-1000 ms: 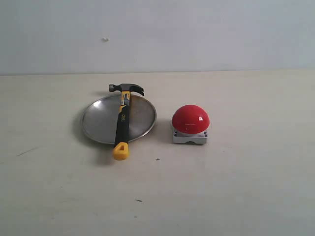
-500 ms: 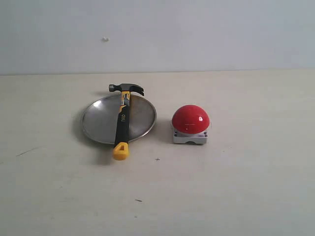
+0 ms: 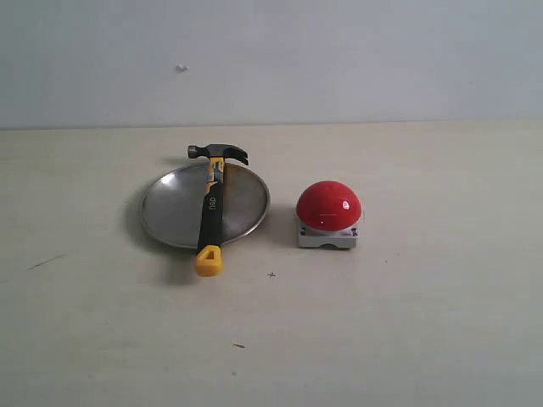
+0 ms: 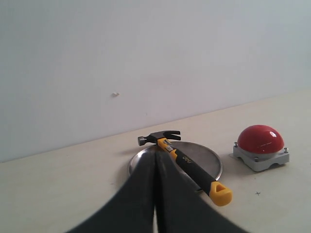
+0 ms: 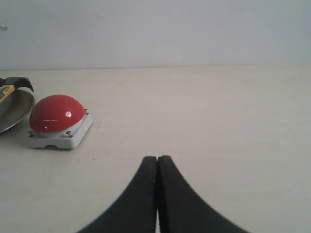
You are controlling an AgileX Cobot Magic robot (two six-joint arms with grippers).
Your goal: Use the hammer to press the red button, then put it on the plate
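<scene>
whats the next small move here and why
Probably open the left gripper, whose jaws are shut and empty, and ease toward the hammer; it lies across the plate, ungripped, beside the red button.

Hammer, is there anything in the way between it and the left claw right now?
Nothing visible. In the left wrist view no object shows between the shut left claw and the hammer, which lies across the plate. The red button sits beside the plate, apart from both.
</scene>
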